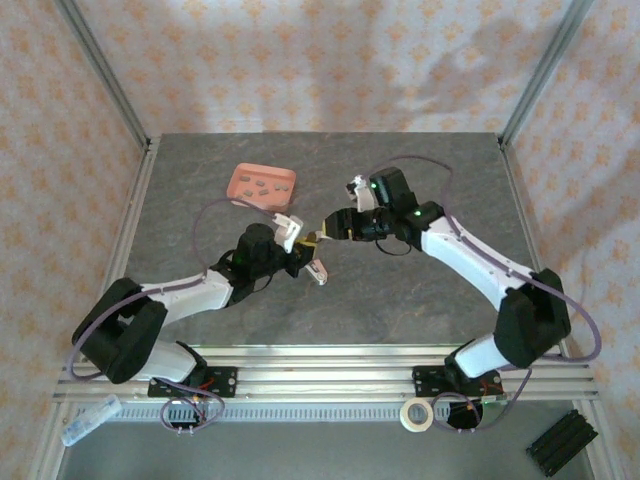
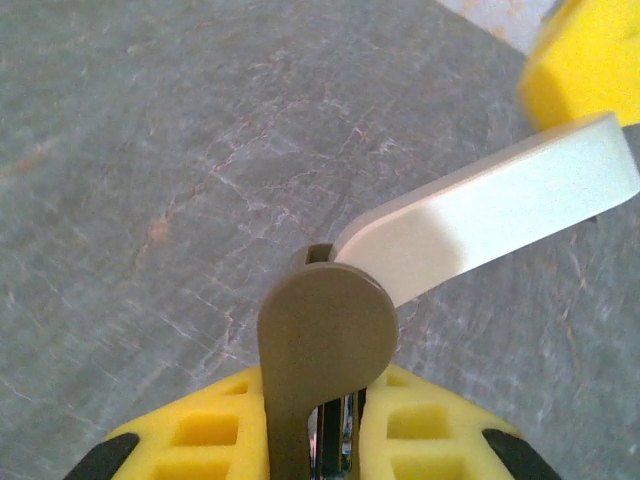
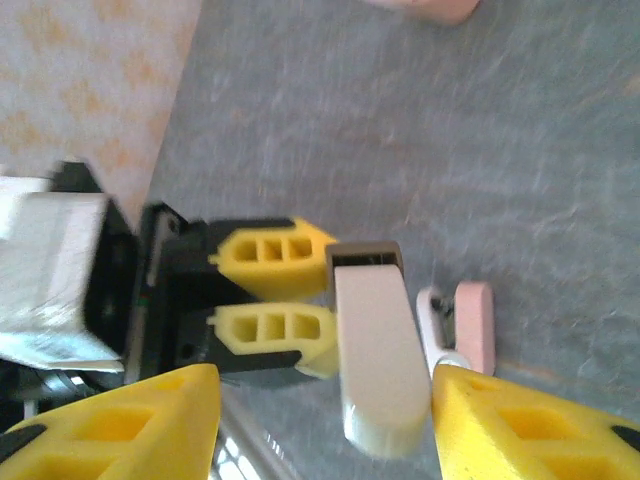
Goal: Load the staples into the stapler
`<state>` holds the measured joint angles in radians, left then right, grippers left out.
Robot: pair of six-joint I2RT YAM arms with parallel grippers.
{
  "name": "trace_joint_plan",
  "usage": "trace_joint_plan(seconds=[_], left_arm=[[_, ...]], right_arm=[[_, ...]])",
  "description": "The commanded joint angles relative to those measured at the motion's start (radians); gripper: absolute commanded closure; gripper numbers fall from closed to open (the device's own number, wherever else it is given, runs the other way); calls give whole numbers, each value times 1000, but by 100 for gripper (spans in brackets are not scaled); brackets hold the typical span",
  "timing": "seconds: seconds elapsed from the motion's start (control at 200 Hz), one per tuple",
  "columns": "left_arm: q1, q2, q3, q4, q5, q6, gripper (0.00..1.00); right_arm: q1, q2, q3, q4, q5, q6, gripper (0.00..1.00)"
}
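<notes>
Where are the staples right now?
Top view: the staples lie in the pink tray, far side, left of centre, just beyond the left gripper.

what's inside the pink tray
Several small grey staples lie loose on the floor of the pink tray. Nothing covers them, but whether any sit stacked is too small to tell.

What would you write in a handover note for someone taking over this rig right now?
Left tool shut on the stapler, its white lid hinged open.
Right tool open, fingers either side of the lid, carrying nothing visible.
Staples lie in the pink tray beyond both tools.
Done: stapler held and opened.
Left: fetch a strip, load it, close the lid.
</notes>
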<state>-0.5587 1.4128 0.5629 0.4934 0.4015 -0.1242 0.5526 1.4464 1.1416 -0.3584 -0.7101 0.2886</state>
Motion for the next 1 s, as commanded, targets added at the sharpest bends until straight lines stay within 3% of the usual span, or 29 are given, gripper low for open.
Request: trace_joint_plan(seconds=[0.0, 0.13, 0.235, 0.756, 0.996], left_arm=[[-10, 37, 7, 84, -23, -288, 82], [-12, 62, -28, 180, -11, -438, 82], [-15, 74, -52, 209, -18, -463, 82], [-19, 134, -76, 399, 38, -565, 82], [-23, 200, -93, 545, 88, -610, 82]], right_arm=[[46, -64, -50, 146, 197, 91, 44], [85, -90, -98, 190, 323, 157, 43], [96, -56, -88, 187, 383, 217, 43], [127, 92, -39, 255, 398, 271, 44], [129, 117, -34, 264, 426, 281, 56]])
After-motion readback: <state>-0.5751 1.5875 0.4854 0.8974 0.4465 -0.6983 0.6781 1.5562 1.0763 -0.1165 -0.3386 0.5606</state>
